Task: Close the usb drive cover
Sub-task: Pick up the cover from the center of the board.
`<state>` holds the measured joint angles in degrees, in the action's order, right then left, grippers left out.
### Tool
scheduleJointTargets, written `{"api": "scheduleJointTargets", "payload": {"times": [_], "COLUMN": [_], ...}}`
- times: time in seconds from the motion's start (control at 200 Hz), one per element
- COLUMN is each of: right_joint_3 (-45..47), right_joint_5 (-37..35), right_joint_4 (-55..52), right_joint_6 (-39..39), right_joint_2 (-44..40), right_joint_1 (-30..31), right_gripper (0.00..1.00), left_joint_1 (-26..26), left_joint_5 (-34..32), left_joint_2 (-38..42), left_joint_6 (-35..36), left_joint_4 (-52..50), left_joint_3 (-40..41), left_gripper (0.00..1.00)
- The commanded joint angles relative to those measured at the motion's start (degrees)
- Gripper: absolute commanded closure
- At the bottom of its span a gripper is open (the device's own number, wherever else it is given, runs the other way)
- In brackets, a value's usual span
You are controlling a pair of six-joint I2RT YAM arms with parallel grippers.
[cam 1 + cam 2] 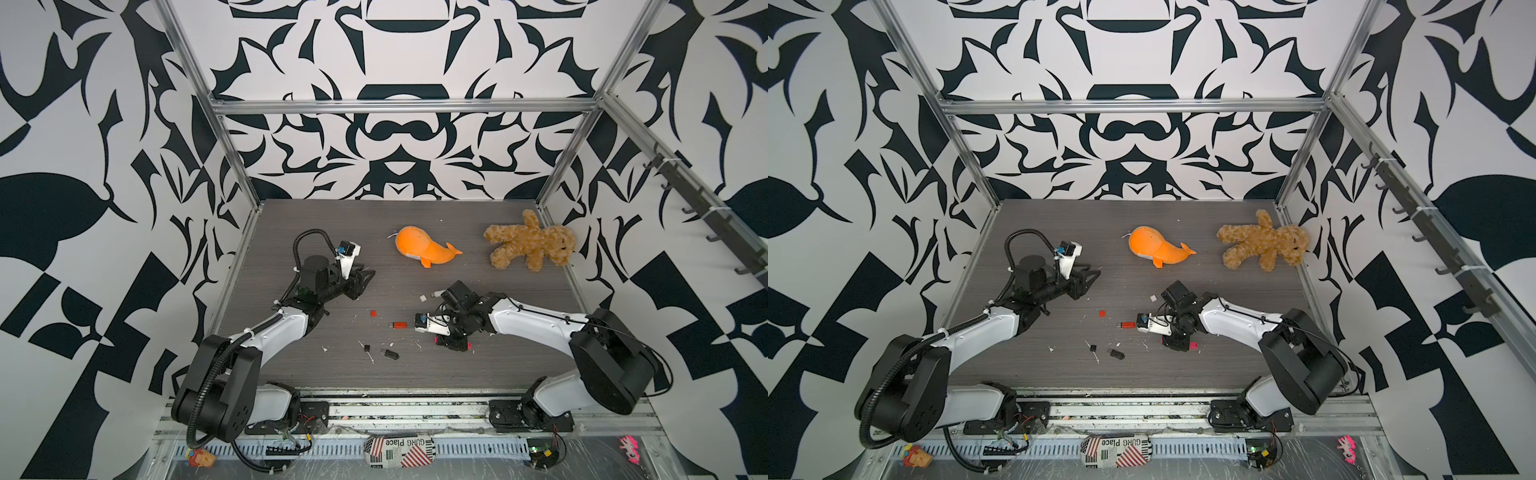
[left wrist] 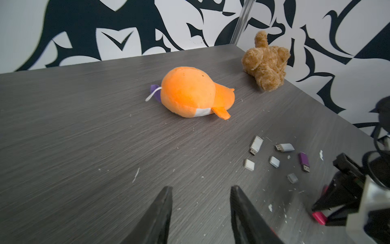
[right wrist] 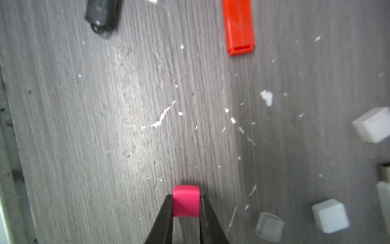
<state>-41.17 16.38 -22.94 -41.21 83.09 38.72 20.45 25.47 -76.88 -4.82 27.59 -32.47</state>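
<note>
pink piece, red drive, orange whale (white belly).

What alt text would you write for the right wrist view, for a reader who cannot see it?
The right gripper pinches a pink cap; on the grey table beyond lie a red USB drive and white caps.
</note>
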Motion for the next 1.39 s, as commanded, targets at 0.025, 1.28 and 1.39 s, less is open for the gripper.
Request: {"api": "scheduleJointTargets", "payload": {"times": [0.025,1.28,1.39], "right_joint_3": [0.8,6.0,6.3], "right_joint_5": [2.1,1.5,1.3], "right_joint_4": [6.3,41.2,42.2], "right_joint_6": [-2.6,-12.3,-11.7], "right_joint_2": [-3.7,-6.6,-6.5], "right_joint_1": [0.1,0.2,0.2], "right_gripper": [0.83,0.83,0.83], "left_joint_1": [0.4,11.1,11.5], "left_joint_5": [11.4,19.0,18.0], "left_joint_2": [-2.4,-15.4,-15.6], "left_joint_6": [-5.2,-26.7,-26.6], "left_joint_4": [-1.1,4.9,5.0], "left_joint_3": [-2.0,-6.5,-6.8], "left_gripper": [0.56,0.71,0.71]}}
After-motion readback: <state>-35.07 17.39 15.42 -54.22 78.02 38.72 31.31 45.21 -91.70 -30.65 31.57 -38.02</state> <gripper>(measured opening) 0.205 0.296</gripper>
